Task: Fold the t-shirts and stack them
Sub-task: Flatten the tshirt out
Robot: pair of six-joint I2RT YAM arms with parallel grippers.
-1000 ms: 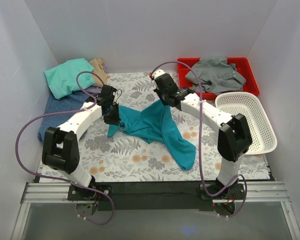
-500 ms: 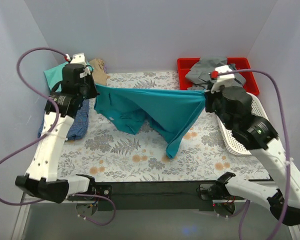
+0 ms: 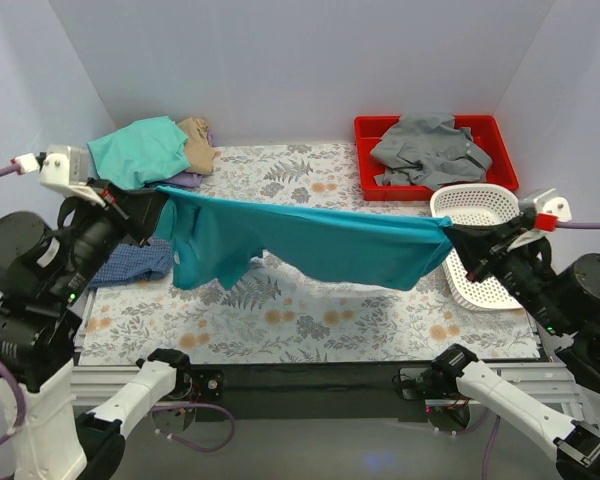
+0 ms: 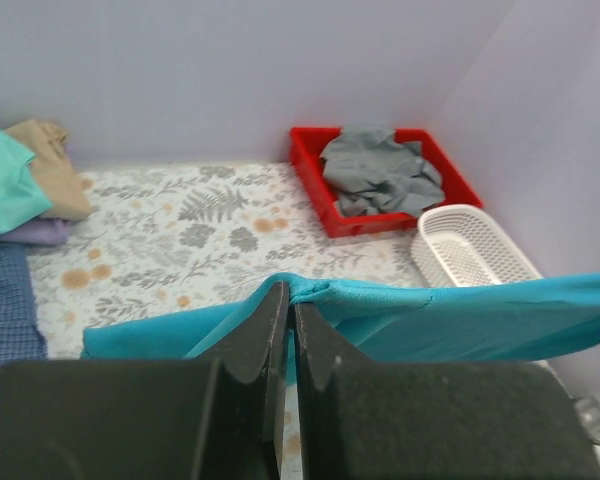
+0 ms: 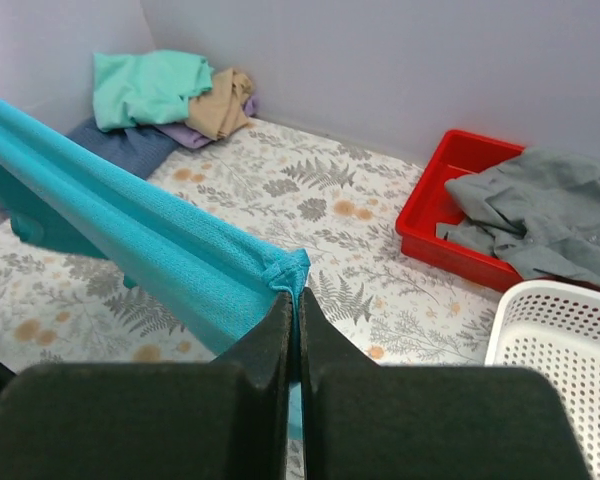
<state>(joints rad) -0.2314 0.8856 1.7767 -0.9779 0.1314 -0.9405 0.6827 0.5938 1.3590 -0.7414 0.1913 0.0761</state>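
**Two pincers, one teal t-shirt strung across the bench**

From above: stretched in the air as a long band over the middle of the bench, with the teal t-shirt clamped at one end in the left pincer over the left edge. Clamped at the other end in the right pincer over the right edge, just in front of the white basket. Long axis running left to right, edge to edge, one end to each arm and neither nearer. Slack body and sleeve hanging low towards the left end; touching the bench or not, impossible to tell. Judged a spreading step, with lowering flat likely next and folding not yet begun.

Also from above: red tray in the far right corner, holding a crumpled grey t-shirt. Nothing seen in the visible part of the basket. Heaped in the far left corner, a mint t-shirt over tan and lilac ones, with a blue-checked one along the left edge.

From the left wrist: fingers pressed together on a teal edge, cloth leading off to the right, tray and basket beyond.

From the right wrist: fingers pressed together on a bunched teal corner, cloth leading away left towards the heap.
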